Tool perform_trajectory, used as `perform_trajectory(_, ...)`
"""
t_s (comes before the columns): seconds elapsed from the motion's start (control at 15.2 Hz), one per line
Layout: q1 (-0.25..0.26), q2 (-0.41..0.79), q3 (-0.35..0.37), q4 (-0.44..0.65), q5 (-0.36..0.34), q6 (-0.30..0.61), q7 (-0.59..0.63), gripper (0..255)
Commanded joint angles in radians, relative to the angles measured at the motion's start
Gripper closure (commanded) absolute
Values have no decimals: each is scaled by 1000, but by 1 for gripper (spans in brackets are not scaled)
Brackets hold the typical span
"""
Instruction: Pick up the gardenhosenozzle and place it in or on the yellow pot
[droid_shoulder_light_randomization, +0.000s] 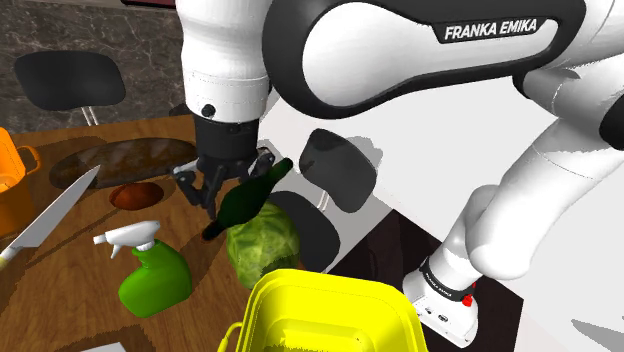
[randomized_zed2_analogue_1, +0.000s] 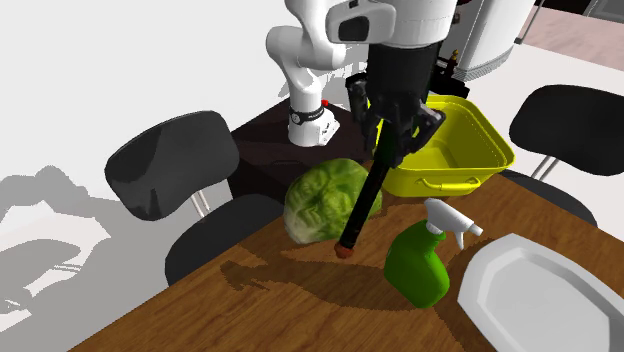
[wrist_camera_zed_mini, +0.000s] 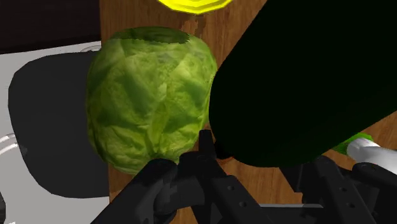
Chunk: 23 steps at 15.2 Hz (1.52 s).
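Wooden table carries the yellow pot. A green cabbage lies just beside the pot. The gardenhosenozzle, a long dark green body, hangs tilted near the pot, above the cabbage, apparently clear of the table. The gripper is clamped on its upper end. Step in hand, as judged: transport. The next move calls for carrying the gardenhosenozzle over the pot's opening, lowering, then releasing.

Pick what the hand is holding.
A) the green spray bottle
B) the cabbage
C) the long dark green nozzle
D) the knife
C: the hand is shut on the long dark green nozzle, which slants down near the cabbage; the spray bottle stands free on the table.
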Motion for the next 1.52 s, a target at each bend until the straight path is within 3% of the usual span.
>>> perform_trajectory(0.0,8,-71,7,-68,43,12,6,255)
perform_trajectory(0.59,97,-315,44,-256,195,4,76,255)
perform_trajectory(1.19,214,-497,105,-347,321,-40,205,255)
perform_trajectory(1.45,217,-497,119,-398,330,12,200,255)
